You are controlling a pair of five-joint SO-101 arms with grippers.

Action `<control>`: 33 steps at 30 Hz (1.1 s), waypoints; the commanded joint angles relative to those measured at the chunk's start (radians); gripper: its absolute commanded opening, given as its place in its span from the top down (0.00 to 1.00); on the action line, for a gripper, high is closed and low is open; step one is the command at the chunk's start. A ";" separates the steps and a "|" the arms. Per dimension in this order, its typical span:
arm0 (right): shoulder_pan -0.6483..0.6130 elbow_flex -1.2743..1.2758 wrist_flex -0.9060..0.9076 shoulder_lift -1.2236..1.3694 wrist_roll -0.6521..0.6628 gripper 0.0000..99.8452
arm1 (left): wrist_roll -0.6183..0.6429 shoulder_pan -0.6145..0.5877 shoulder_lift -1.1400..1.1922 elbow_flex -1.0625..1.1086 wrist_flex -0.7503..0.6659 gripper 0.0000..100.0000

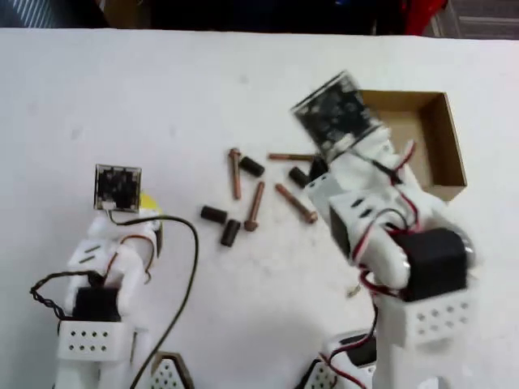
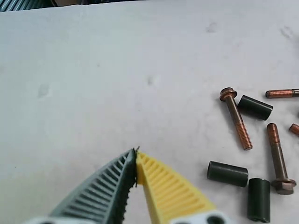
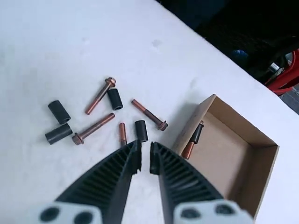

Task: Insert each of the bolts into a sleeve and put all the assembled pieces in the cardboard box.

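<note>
Box: brown cardboard box (image 3: pixel 229 158), one sleeved bolt (image 3: pixel 192 140) along its wall
Loose: copper bolts (image 3: pixel 100 95), black sleeves (image 3: pixel 59 112) beside it, pointing everywhere
Right claw (image 3: pixel 145 156): cracked open, empty
Left claw (image 2: pixel 136 161): closed, empty

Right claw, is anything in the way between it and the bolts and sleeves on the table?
No, nothing visible blocks it. Just past the tips of the right claw lie a black sleeve and a bolt on bare table. The cardboard box sits off to one side, not in between.
</note>
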 commanded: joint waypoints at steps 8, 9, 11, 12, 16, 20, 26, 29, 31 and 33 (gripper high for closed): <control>-0.005 0.523 -0.515 -0.051 0.180 0.97 | -0.014 -0.005 -0.012 -0.008 -0.023 0.98; -0.005 0.549 -0.542 -0.051 0.193 0.97 | -0.014 -0.005 -0.012 -0.008 -0.023 0.98; -0.005 0.595 -0.604 -0.050 0.216 0.96 | -0.014 -0.007 -0.012 -0.008 -0.023 0.98; -0.005 0.614 -0.627 -0.050 0.227 0.94 | -0.014 -0.007 -0.012 -0.008 -0.023 0.98; -0.005 0.660 -0.700 -0.039 0.239 0.87 | -0.014 -0.007 -0.012 -0.008 -0.025 0.98; -0.005 0.615 -0.727 0.062 0.239 0.90 | -0.014 -0.008 -0.012 -0.008 -0.025 0.98; -0.010 0.516 -0.731 0.254 0.239 0.90 | -0.015 -0.008 -0.012 -0.008 -0.023 0.98; -0.005 0.462 -0.731 0.349 0.239 0.90 | -0.015 -0.008 -0.012 -0.008 -0.023 0.98; -0.005 0.431 -0.730 0.414 0.239 0.90 | -0.015 -0.008 -0.012 -0.008 -0.023 0.98; -0.005 0.396 -0.730 0.473 0.239 0.90 | -0.015 -0.008 -0.012 -0.008 -0.023 0.98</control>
